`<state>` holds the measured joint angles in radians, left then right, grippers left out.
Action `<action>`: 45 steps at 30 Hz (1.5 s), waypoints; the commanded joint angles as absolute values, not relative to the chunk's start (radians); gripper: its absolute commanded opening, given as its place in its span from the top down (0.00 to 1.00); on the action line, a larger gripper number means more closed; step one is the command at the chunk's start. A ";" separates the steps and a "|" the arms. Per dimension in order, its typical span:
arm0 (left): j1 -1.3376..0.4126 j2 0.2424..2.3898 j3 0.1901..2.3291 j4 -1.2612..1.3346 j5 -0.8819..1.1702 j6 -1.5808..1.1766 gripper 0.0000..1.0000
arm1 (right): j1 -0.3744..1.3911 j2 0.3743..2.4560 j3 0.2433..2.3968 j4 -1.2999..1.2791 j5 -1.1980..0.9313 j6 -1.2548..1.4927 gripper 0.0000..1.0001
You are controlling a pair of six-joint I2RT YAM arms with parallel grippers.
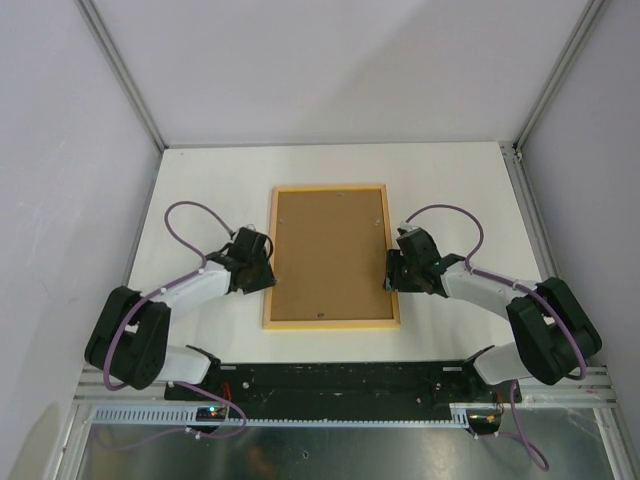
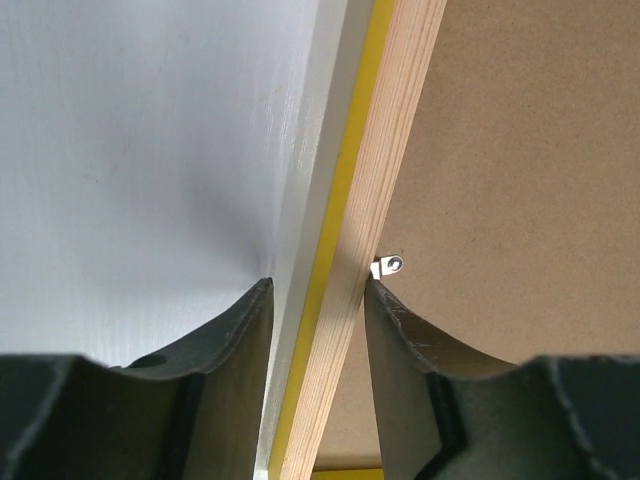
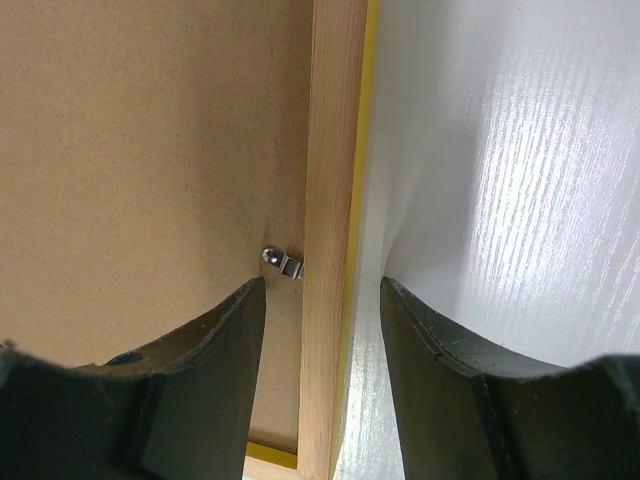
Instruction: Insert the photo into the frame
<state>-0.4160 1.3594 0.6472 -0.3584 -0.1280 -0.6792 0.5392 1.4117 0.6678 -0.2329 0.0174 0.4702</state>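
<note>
Lying face down on the tabletop (image 1: 450, 180), the frame (image 1: 330, 323) points its long axis away from the arms. The left gripper (image 1: 266, 264) stands astride its left rail and the right gripper (image 1: 393, 270) astride its right rail — equally near, both moderately wide, clamping nothing. The backing board (image 1: 330, 250) fills the frame — the photo is hidden, perhaps under it.

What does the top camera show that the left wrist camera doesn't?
Only the top camera shows the whole frame lying back-up, both arms, and the right end effector at the frame's right rail. Only the left wrist camera shows the small metal clip on the rail's inner side close up, and the rail's wood grain. Both show the brown backing board, the white table and the left end effector straddling the frame's left rail with its jaws open.
</note>
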 commanded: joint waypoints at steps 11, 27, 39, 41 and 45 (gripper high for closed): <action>-0.410 1.215 0.729 -0.510 -0.191 -0.736 0.48 | 0.540 1.387 0.663 -0.192 0.012 0.476 0.46; -0.318 1.603 1.164 -0.515 -0.155 -0.547 0.33 | 0.459 1.384 0.693 -0.129 -0.006 0.496 0.34; -0.296 1.700 1.256 -0.513 -0.099 -0.511 0.33 | 0.389 1.624 0.929 -0.014 0.219 0.518 0.24; -0.298 1.691 1.240 -0.511 -0.087 -0.508 0.33 | 0.387 1.681 0.970 0.028 0.239 0.524 0.24; -0.298 1.664 1.200 -0.505 -0.072 -0.498 0.33 | 0.395 1.778 1.041 0.063 0.269 0.534 0.25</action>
<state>-0.2985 1.7149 1.2274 -0.5182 -0.0971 -0.5301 0.3920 1.7103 0.9680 -0.0151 0.1913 0.5125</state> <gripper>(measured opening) 0.671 0.751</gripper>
